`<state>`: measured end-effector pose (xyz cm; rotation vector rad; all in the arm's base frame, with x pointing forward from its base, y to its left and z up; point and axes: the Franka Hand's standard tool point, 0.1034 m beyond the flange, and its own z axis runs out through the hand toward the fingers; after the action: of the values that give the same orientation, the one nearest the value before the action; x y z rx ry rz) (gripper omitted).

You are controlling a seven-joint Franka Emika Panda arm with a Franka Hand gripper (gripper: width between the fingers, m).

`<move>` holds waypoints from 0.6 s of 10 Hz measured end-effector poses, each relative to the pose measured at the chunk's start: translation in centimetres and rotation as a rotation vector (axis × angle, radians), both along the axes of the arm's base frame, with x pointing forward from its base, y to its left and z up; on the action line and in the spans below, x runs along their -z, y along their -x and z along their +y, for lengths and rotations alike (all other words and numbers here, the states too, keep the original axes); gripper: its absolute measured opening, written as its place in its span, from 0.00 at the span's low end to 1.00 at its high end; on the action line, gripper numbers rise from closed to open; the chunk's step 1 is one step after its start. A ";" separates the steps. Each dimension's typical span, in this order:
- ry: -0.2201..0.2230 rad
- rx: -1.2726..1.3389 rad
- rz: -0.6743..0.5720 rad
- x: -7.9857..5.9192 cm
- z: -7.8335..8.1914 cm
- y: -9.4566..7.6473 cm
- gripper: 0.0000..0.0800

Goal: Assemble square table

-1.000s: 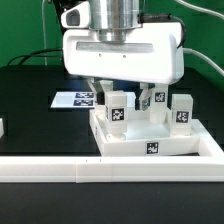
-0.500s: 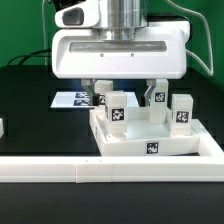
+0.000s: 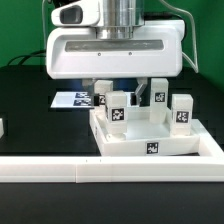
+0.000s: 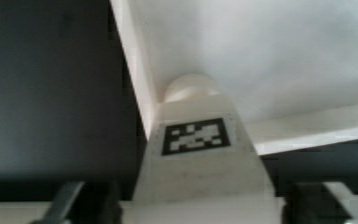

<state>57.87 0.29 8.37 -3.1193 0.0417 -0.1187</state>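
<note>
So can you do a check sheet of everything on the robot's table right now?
Surface: black table, mostly bare.
Job's things: white tabletop against the border wall; four tagged legs show standing in it, one under the gripper, one at the exterior view's right, two behind.
Clutter: marker board lying flat behind; a small white piece at the exterior view's left edge.
Gripper: low over the tabletop, fingers either side of a tagged leg; grip cannot be told.
Cables: some behind the arm.
Surroundings: white border wall in front; green backdrop.
</note>
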 end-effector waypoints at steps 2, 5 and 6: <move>-0.001 0.008 0.000 0.0 0.0 0.0 0.36; -0.007 0.088 0.002 0.0 0.0 0.0 0.36; -0.012 0.156 0.003 0.0 0.0 0.0 0.36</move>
<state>57.85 0.30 8.33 -3.1005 0.2851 -0.1156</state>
